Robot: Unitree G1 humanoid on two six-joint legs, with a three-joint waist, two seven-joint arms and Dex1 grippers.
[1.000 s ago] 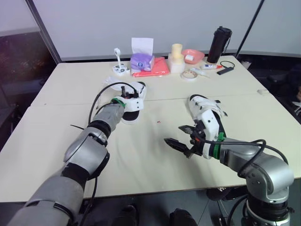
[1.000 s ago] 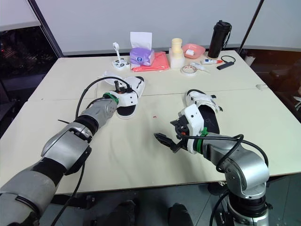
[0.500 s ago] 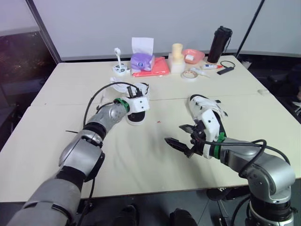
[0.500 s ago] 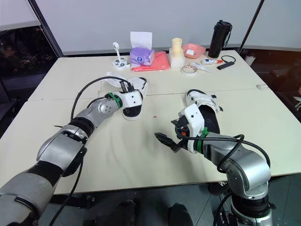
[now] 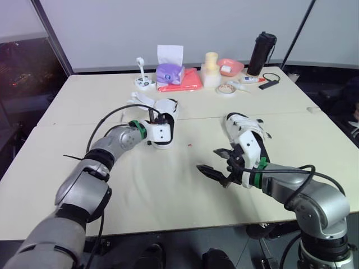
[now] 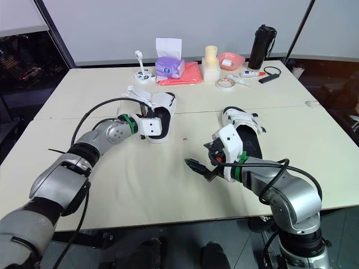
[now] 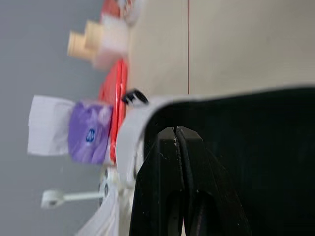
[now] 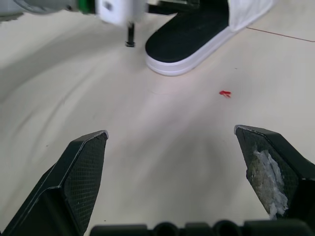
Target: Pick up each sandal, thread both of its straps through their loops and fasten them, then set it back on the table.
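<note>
**Holdings on the surface: two sandals, two pincers**

Item 1. Your left pincer (image 7: 174, 132): clenched, black fingertips pressed together with no gap. They sit against the black footbed of the first sandal (image 8: 189, 35). You cannot tell whether anything thin is pinched between them. That sandal sits tilted, its white upper just beyond the pincer.

Item 2. Your right pincer (image 5: 207, 160): released, fingers spread wide, holding nothing. It hovers low over the bare surface (image 5: 168, 188). The second sandal (image 5: 245, 126) lies just behind its wrist, white straps on top.

Item 3. Red speck (image 8: 225, 93): on the surface, between the right pincer and the first sandal.

Item 4. Black bottle (image 5: 262, 52): upright, well beyond both pincers.
</note>
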